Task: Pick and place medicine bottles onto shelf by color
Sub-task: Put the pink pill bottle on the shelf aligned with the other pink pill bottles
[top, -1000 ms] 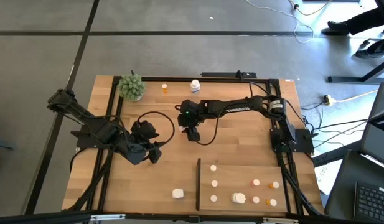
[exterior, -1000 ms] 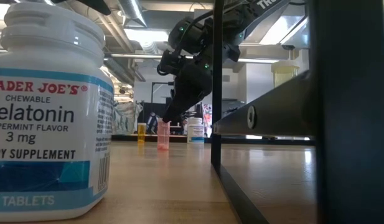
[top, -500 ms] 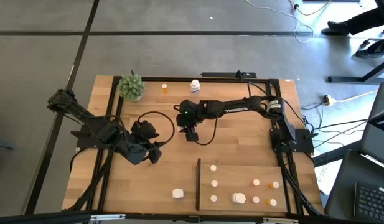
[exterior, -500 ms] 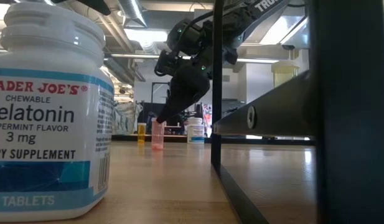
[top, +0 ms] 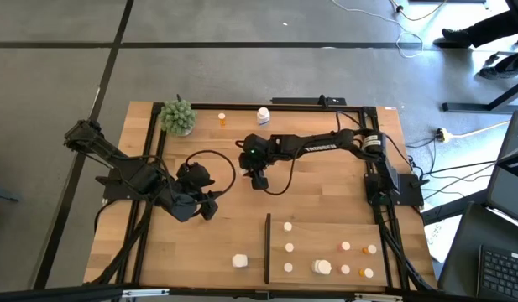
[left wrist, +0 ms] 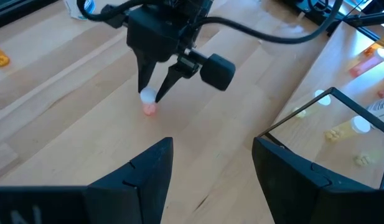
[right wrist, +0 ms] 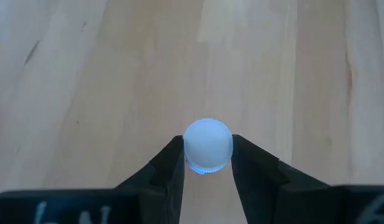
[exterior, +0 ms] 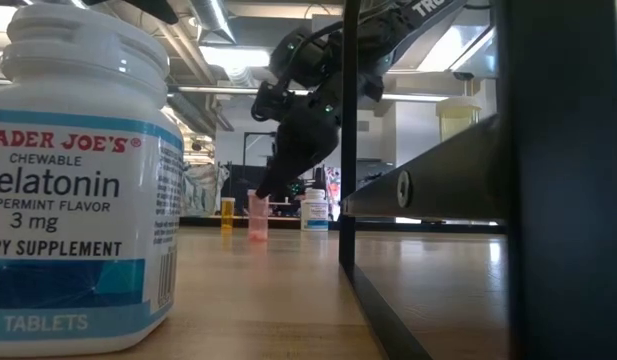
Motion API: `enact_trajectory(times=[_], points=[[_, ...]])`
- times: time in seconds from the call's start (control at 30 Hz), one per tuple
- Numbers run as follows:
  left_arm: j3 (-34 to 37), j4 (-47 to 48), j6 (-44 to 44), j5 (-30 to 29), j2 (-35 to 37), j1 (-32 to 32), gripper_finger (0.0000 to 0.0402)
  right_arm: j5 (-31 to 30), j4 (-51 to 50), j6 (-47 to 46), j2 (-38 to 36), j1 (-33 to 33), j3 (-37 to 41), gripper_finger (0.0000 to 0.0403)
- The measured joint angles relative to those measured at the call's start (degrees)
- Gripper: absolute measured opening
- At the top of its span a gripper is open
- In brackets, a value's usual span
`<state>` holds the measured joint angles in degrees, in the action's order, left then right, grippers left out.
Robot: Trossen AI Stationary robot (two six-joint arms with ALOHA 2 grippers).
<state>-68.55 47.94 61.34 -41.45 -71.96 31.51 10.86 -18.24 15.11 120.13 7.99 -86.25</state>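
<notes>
Light-wood tabletop fills the black frame, and nearest the low camera, at the table's near edge, stands a chunky white Trader Joe's melatonin bottle, which the high view shows as a white cap just left of the shelf's black strip. Right of that strip lies the shelf, a paler panel carrying several white-capped bottles in a column, a chunkier white bottle and a few orange ones nearer its right end. Farther in, the left gripper waits high over the table's left half with its fingers spread apart and nothing between them. Just beyond it, at mid-table, the right gripper points down with its fingers clamped on the white cap of a small pink bottle; the bottle stands upright, and whether its base touches the wood is not clear. At the far edge stand a green spiky plant ball, an orange bottle and a white bottle, well apart.
</notes>
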Motion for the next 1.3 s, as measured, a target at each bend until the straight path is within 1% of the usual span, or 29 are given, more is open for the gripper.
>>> enact_trajectory(times=[0.1,0.17,0.3,0.43,0.67,0.83,0.97,1.13,1.2,1.3], points=[[0.00,-0.01,0.00,0.00,0.00,0.01,0.0214,-0.05,-1.86,0.00,-2.14,0.00,0.04,0.0118],[0.00,0.00,0.00,0.00,0.02,0.00,0.0214,-1.16,-2.89,-0.16,-3.87,0.00,-0.07,0.0118],[0.00,-0.03,-0.19,0.10,0.01,0.01,0.0214,-4.47,-5.41,-4.00,-7.20,-0.04,-0.05,0.0118],[0.00,-0.03,-0.30,0.17,0.00,0.02,0.0214,-4.96,-7.43,-6.35,-11.09,0.00,-0.07,0.0118],[0.00,-0.08,-0.46,0.48,0.00,0.02,0.0214,-5.41,-17.29,-7.58,-19.69,-0.50,-0.18,0.0118],[0.00,-0.17,-0.57,0.46,0.01,0.02,0.0214,-5.75,-24.79,-9.03,-26.72,-3.07,-0.18,0.0118],[0.00,-1.60,-3.31,0.46,0.00,0.02,0.0214,-11.43,-28.22,-13.72,-32.30,-7.47,1.89,0.0118],[0.00,-3.94,-6.97,0.43,0.00,0.02,0.0214,-15.74,-28.24,-23.55,-40.68,-13.70,7.05,0.0118],[0.00,-5.18,-8.24,0.43,0.00,0.02,0.0214,-19.26,-29.77,-28.58,-43.68,-16.50,8.88,0.0118],[0.00,-6.60,-9.82,0.44,0.00,0.02,0.0214,-25.99,-34.83,-36.69,-47.21,-21.53,10.27,0.0118]])
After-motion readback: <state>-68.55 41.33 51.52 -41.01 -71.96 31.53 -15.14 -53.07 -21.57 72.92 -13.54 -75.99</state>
